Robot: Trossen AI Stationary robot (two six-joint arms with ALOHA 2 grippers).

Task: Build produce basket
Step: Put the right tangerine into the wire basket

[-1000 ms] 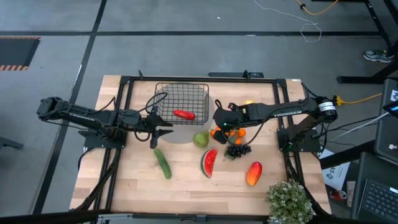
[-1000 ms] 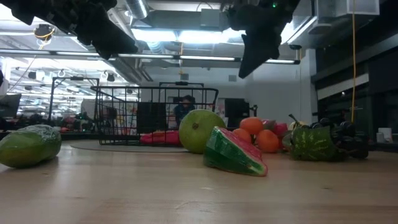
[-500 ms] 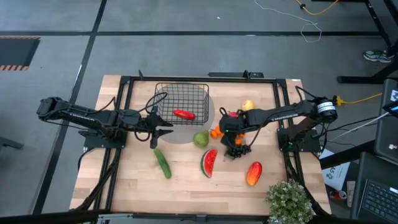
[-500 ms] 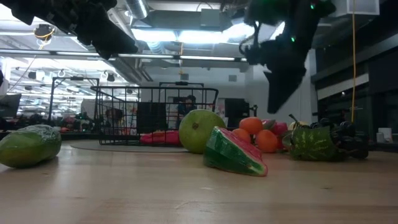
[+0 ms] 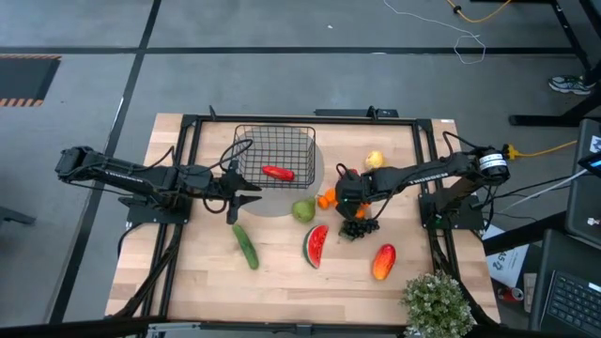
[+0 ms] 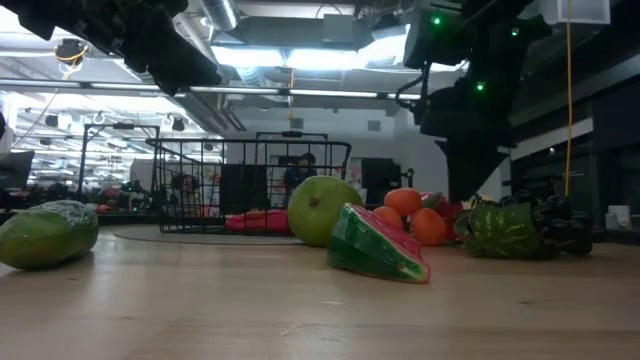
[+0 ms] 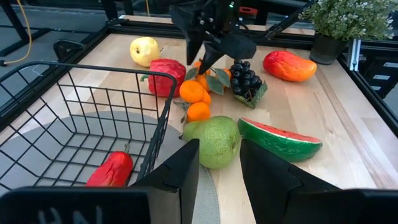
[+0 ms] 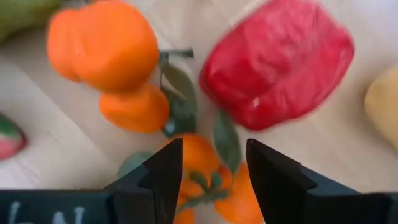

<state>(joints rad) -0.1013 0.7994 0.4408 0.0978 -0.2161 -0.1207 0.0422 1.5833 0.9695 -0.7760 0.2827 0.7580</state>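
The oranges, a leafy cluster of glossy toy fruit, lie on the table right of the basket, between the pear and a red fruit. The right gripper hangs directly over them, fingers parted astride one orange and pointing down, far nearer than the left gripper, which waits open beside the basket that holds one red piece.

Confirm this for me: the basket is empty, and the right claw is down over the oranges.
Not quite. The basket is not empty: one red piece of produce lies inside it, as the high view shows. The rest holds: the right claw is down over the oranges, its fingers apart.
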